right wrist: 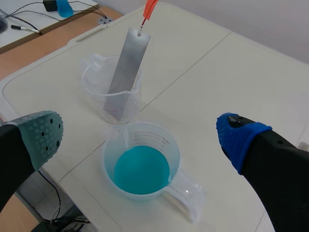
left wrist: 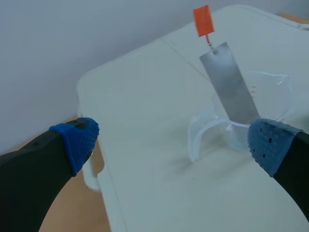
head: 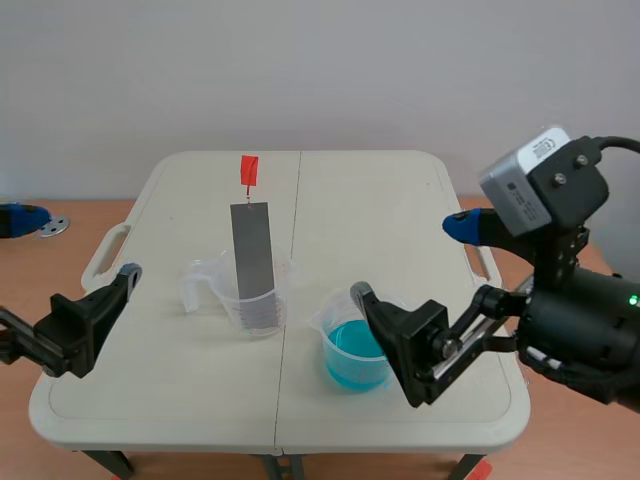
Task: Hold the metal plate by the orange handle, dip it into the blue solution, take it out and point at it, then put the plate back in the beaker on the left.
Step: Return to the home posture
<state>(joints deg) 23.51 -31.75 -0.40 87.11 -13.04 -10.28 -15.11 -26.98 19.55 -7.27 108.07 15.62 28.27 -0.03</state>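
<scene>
A grey metal plate (head: 252,258) with an orange handle (head: 248,171) on top stands tilted in a clear beaker (head: 256,295) left of the table's middle. To its right stands a second clear beaker (head: 356,350) holding blue solution (head: 355,355). My left gripper (head: 95,315) is open at the table's left edge, the plate (left wrist: 231,87) and orange handle (left wrist: 203,20) ahead of it. My right gripper (head: 400,340) is open beside the blue beaker (right wrist: 142,159), with the blue solution (right wrist: 141,171) below and between its fingers and the plate (right wrist: 127,61) beyond.
The white folding table (head: 400,200) has a centre seam and carry handles at its sides. A blue fingertip of my left gripper is in the air off the left edge. Cables and a blue object (right wrist: 63,7) sit beyond the table in the right wrist view.
</scene>
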